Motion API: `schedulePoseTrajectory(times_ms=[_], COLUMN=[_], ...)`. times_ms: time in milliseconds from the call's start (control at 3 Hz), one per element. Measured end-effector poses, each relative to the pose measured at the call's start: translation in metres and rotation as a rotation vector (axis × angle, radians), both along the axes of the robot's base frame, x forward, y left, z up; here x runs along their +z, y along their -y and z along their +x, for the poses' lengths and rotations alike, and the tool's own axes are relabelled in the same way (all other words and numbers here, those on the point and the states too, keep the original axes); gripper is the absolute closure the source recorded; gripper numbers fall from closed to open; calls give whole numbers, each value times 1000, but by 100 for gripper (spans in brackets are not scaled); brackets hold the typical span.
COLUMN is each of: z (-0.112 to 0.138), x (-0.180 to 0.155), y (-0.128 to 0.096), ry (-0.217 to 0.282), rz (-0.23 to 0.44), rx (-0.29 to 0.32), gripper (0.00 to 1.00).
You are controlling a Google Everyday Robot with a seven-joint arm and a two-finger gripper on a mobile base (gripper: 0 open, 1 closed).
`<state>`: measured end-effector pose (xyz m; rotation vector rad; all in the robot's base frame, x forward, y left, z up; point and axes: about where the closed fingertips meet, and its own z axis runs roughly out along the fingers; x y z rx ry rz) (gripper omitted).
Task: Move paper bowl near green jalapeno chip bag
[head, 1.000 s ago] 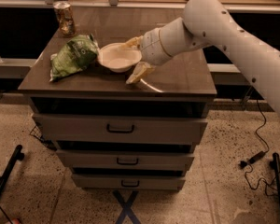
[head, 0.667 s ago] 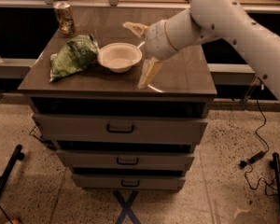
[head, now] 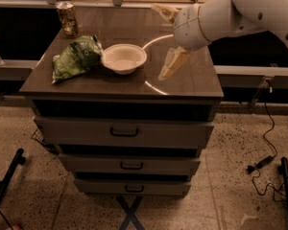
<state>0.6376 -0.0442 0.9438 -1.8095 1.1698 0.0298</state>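
Note:
The paper bowl (head: pixel 124 58) is off-white and round and sits upright on the dark cabinet top (head: pixel 120 83), its left rim touching the green jalapeno chip bag (head: pixel 77 57). The bag lies wrinkled at the left of the top. My gripper (head: pixel 165 38) is open and empty, raised above the right half of the top, well to the right of the bowl. One pale finger (head: pixel 173 63) points down toward the surface and the other finger (head: pixel 164 11) points up and back.
A metallic drink can (head: pixel 67 18) stands at the back left corner. The cabinet has three drawers with handles (head: pixel 124 132). A shelf runs behind the cabinet. Cables (head: pixel 264 162) lie on the floor at right, a black leg (head: pixel 5 181) at left.
My gripper has let go of the bowl and pulled back to the right and upward. The bowl stays beside the green bag.

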Motion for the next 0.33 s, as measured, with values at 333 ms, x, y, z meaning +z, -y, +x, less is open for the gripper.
schedulePoseTrajectory(times_ms=[333], z=[0], x=[0], y=[0], ry=[0], rz=[0], rx=[0], gripper=[0])
